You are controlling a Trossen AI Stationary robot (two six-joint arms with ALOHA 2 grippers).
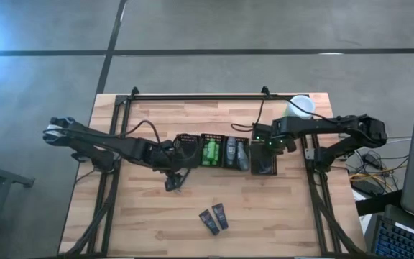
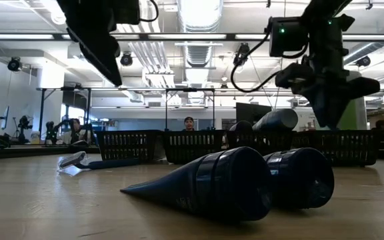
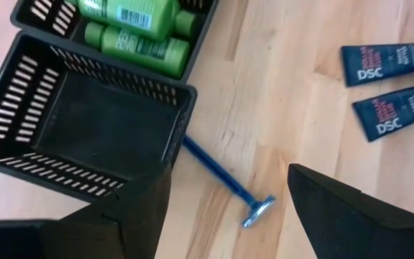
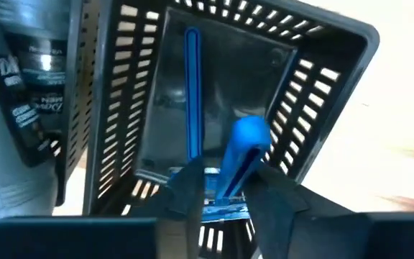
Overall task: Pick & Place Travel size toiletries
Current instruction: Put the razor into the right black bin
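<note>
Two arms at work: the left gripper (image 1: pixel 172 181) is at the middle left of the high view, and the right gripper (image 1: pixel 264 155) is at the middle right, over the last basket (image 4: pixel 336 86) in the row.

Right fingers: opening to let a blue razor (image 4: pixel 239 155) go into that basket, where another blue razor (image 4: pixel 191 93) already lies.

Left fingers: spread wide apart and holding nothing, above a razor on the worktop (image 3: pixel 228 188).

Floor razor: it lies flat on the worktop (image 1: pixel 142 216), with its handle end tucked by the corner of the empty basket (image 3: pixel 85 122).

Green tubes (image 1: pixel 211 152): already sorted, in the second basket of the row.

Grey tubes (image 1: pixel 236 152): in the third basket.

Navy tubes (image 1: pixel 215 218): two of them wait side by side, lower middle of the high view, well apart from the baskets.

Worry one: the razor being let go is thin and sits tilted in the fingers, so if it drops crooked it may catch on the basket wall and hang there.

Worry two: the razor on the worktop is flat and skinny. The left fingers may slide over it, or push it under the basket.

Worry three: the left fingers are close to the empty basket, so a low reach may bump it and shove the row.
</note>
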